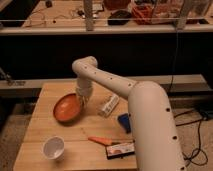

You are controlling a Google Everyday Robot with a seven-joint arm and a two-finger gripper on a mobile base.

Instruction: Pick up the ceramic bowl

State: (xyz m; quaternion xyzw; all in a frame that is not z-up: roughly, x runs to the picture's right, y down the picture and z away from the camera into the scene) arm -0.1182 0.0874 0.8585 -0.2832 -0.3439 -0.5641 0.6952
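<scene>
The ceramic bowl (66, 108) is a wide, shallow orange-brown dish with a lighter orange inside. It is tilted, its inside facing the camera, over the left middle of the wooden table (40, 130). My gripper (82, 98) comes down from the white arm and is shut on the bowl's right rim. The bowl's right edge is raised. I cannot tell whether its lower left edge still touches the table.
A small white cup (52, 147) stands at the front left. A white packet (109, 105) lies right of the bowl, with a blue object (124, 121) to its right, nearer the camera. An orange carrot-like item (100, 140) and a wrapped bar (120, 149) lie in front. My arm covers the table's right side.
</scene>
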